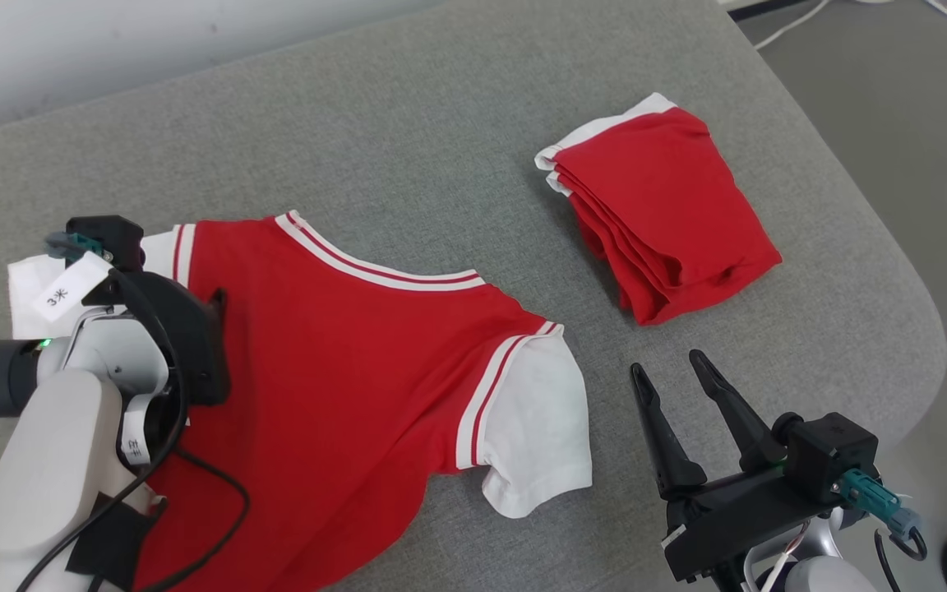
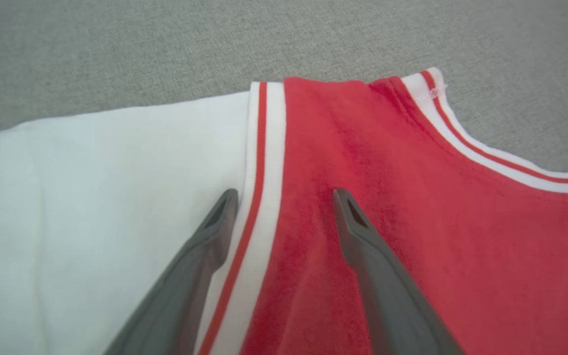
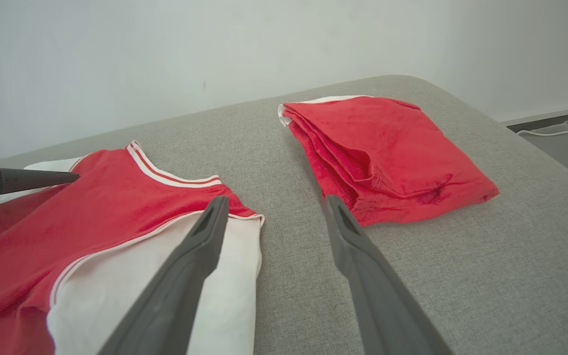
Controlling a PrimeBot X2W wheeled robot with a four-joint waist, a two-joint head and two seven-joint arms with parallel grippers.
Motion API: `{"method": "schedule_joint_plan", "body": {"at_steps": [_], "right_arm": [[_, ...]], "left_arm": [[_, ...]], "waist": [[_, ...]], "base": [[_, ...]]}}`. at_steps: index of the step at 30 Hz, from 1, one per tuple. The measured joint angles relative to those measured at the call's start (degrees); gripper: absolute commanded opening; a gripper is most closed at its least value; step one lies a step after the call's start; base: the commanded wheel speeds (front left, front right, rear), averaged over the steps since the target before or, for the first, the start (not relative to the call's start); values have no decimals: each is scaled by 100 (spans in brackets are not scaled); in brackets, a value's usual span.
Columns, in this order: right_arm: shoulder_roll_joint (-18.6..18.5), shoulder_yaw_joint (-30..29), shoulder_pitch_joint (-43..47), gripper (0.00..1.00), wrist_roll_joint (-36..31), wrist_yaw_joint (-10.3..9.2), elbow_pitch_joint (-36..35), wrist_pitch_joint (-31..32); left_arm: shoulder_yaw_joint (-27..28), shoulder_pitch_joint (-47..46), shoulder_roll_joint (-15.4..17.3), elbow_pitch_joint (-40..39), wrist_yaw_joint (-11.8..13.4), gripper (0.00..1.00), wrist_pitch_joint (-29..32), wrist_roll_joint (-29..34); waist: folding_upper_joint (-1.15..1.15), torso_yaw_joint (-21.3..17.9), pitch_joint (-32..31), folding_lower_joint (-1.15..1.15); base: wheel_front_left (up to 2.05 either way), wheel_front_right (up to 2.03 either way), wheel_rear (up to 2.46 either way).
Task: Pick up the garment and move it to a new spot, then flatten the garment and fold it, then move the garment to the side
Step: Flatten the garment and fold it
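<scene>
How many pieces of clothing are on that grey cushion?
2. A red shirt with white sleeves lies spread out at left; a folded red garment sits apart at right. None seems hidden.

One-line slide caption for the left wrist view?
Open left gripper at the shoulder of the red shirt, fingers straddling the striped seam between white sleeve and red body, on grey upholstery.

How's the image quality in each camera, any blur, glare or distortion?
Head view: even light, sharp, no glare on the shirt. Left wrist view: slightly soft around the left gripper's fingers. Right wrist view: wide-angle stretch along the right gripper's fingers, wall washed pale.
</scene>
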Motion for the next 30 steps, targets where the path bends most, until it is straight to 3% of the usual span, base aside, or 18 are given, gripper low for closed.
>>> {"method": "schedule_joint_plan", "body": {"at_steps": [4, 6, 7, 14, 25, 30], "right_arm": [[10, 0, -27, 100, 0, 0, 80, -41], [16, -4, -85, 100, 0, 1, 109, -63], [15, -20, -84, 100, 0, 1, 115, -76], [15, -29, -98, 100, 0, 5, 200, -121], [43, 52, -205, 100, 0, 53, 427, -177], [47, 67, -200, 100, 0, 57, 504, -179]], "left_arm": [[1, -120, 1, 147, 3, 100, -2, 43], [2, -204, -14, 245, 8, 41, -62, 47], [-4, -241, -38, 302, 9, 0, -81, 47], [-25, -333, -126, 523, -73, 0, -303, 25], [-594, -612, -704, 505, -739, 0, -922, -38], [-1009, -608, -965, 357, -916, 0, -1131, -37]], "waist": [[0, -57, 98, 0], [0, -40, 114, 0], [0, -24, 112, 0], [-1, 102, 54, -1], [0, 236, -229, -2], [-1, 270, -408, -2]], "base": [[0, 0, 0], [0, 0, 0], [0, 0, 0], [0, 0, 0], [0, 0, 0], [0, 0, 0]]}}
